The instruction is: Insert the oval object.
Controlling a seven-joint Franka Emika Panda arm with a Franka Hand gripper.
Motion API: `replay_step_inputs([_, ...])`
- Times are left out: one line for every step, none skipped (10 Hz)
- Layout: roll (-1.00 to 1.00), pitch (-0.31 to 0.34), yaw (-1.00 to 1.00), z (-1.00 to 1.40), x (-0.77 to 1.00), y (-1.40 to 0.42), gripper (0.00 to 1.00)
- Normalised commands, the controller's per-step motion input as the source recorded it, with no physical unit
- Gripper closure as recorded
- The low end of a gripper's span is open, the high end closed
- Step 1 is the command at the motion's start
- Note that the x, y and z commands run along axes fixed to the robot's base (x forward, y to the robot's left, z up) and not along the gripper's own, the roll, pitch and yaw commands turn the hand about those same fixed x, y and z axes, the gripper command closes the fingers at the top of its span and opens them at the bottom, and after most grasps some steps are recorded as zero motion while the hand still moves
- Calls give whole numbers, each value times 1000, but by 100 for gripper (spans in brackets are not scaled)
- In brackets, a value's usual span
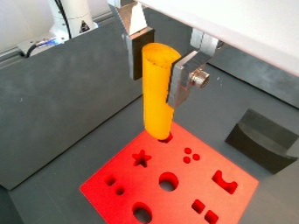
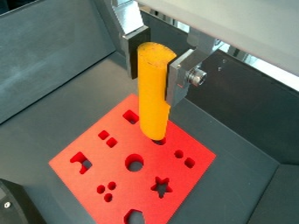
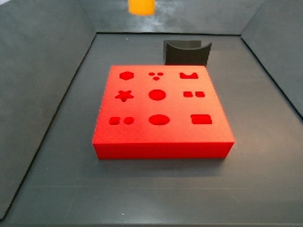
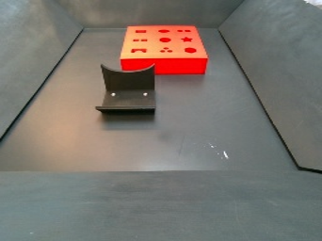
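Note:
The oval object is a long orange-yellow peg, held upright. My gripper is shut on its upper part, a finger on each side; both wrist views show this. The peg hangs above the red block with shaped holes, its lower end over the block's edge region. In a side view only the peg's lower end shows, high above the far side of the red block. The gripper is out of view in both side views.
A dark grey curved holder stands on the floor just behind the block; it also shows in a side view and in a wrist view. Grey walls enclose the floor. The red block lies near one end.

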Motion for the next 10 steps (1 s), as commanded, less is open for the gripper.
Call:
replay_step_inputs([27, 0, 0, -706, 760, -411, 100])
replay_step_inputs([23, 0, 143, -677, 840, -460, 100])
replay_step_inputs([0, 0, 291, -623, 737, -383, 100])
replay_step_inputs([-33, 0, 474, -663, 589, -203, 100])
replay_step_inputs([-17, 0, 494, -689, 540, -217, 100])
replay_step_inputs([60, -74, 371, -971, 249, -374, 100])
replay_step_inputs([0, -177, 300, -829, 140, -311, 100])
replay_step_inputs([-7, -214, 166, -743, 100, -237, 100])
replay_step_inputs([-1, -179, 0, -554, 31, -94, 100])
replay_step_inputs([0, -64, -157, -480, 0, 31, 100])
